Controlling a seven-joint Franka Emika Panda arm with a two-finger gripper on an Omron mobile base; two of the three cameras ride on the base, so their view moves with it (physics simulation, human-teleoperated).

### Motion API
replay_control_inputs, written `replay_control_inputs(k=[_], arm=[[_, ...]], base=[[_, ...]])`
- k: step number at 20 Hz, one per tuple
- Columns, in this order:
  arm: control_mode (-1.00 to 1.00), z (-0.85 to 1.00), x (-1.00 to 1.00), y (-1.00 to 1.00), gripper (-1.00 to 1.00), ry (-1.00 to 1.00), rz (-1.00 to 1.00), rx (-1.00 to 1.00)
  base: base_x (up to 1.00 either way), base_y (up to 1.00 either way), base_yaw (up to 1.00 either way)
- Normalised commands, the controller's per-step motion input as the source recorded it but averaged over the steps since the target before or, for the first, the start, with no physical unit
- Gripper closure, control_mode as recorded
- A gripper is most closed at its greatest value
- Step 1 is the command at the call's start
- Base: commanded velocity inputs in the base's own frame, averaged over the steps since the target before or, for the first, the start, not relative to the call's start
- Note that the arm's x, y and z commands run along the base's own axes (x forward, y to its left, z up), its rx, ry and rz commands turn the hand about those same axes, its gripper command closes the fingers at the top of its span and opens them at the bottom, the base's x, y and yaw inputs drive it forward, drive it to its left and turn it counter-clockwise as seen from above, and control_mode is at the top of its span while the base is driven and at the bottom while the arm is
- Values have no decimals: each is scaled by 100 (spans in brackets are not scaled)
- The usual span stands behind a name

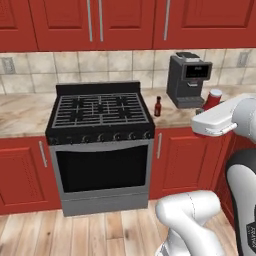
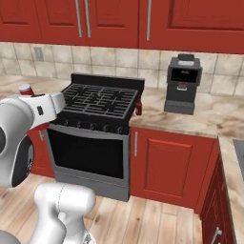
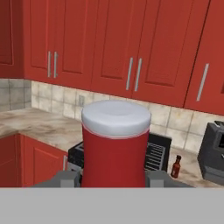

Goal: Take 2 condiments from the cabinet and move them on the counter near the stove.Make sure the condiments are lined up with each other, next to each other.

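The red bottle (image 3: 114, 146) with its pale cap is held upright between the gripper (image 3: 114, 178) fingers, which are closed on its sides. It is carried in the air, in front of the stove (image 1: 100, 131) and left of the coffee machine (image 1: 187, 80). The brown bottle (image 1: 158, 106) stands upright on the counter (image 1: 172, 116), just right of the stove and left of the coffee machine. The cabinet (image 1: 125, 22) doors above are shut.
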Motion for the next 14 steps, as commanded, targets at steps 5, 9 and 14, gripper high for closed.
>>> replay_control_inputs(k=[5, 9, 14], arm=[[100, 0, 0, 0, 100, 0, 0, 0], [100, 0, 0, 0, 100, 0, 0, 0], [100, 0, 0, 0, 100, 0, 0, 0]], base=[[38, 34, 0], [38, 30, 0], [40, 19, 0]])
